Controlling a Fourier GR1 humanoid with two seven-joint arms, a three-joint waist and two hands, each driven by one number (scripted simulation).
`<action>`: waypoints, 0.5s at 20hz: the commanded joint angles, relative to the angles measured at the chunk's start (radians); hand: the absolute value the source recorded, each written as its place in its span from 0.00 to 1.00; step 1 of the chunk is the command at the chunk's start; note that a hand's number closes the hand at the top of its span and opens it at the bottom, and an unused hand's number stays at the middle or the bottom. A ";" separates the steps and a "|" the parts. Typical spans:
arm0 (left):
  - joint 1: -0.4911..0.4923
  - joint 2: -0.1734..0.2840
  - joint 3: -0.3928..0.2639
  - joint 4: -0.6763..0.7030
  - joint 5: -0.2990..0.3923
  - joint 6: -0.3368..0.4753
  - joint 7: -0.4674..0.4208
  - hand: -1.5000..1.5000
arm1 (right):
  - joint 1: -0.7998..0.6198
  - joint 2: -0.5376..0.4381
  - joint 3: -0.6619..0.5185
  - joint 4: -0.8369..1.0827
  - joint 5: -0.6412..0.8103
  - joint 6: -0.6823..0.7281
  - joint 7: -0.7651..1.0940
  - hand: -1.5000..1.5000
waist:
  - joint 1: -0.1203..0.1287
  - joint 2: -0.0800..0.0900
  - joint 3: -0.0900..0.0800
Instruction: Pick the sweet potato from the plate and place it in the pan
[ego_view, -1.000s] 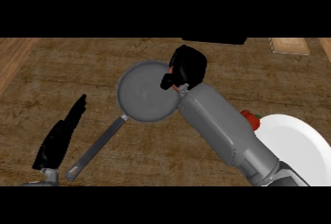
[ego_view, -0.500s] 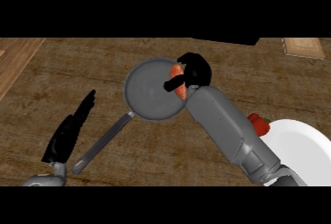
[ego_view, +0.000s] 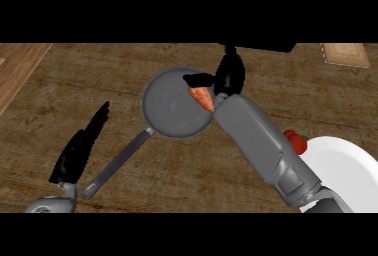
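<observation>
The orange sweet potato (ego_view: 202, 98) lies over the right inner edge of the grey pan (ego_view: 170, 107), whose long handle (ego_view: 118, 164) runs down to the lower left. My right hand (ego_view: 229, 75) is just above and to the right of it, open, fingers straight and pointing away from me. Its thumb (ego_view: 195, 80) sticks out left and touches the potato's top end. The right forearm hides the pan's right rim. The white plate (ego_view: 347, 170) sits at the lower right, partly behind that forearm. My left hand (ego_view: 80, 147) rests open at the lower left, beside the handle.
A red vegetable (ego_view: 297, 141) lies against the plate's upper left rim, next to my right forearm. A pale board (ego_view: 345, 54) shows at the far right corner of the wooden counter, and a dark object (ego_view: 258, 46) sits at the far edge.
My right hand's fingers went from curled round the sweet potato to straight, leaving the potato showing at the pan's right edge. The left hand stayed still.
</observation>
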 joint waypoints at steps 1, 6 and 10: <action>0.007 0.006 0.002 -0.019 0.012 -0.015 0.015 0.50 | -0.007 0.002 -0.030 0.028 -0.032 -0.214 -0.055 0.00 | -0.018 -0.010 0.000; -0.011 0.014 0.059 0.031 0.013 0.020 0.001 0.50 | 0.053 0.002 -0.065 0.026 -0.113 -0.353 -0.133 0.00 | -0.067 -0.018 -0.001; 0.064 0.017 0.065 0.027 0.004 0.033 -0.036 0.50 | 0.145 0.002 -0.103 -0.056 -0.167 -0.373 -0.276 0.00 | -0.113 -0.031 -0.001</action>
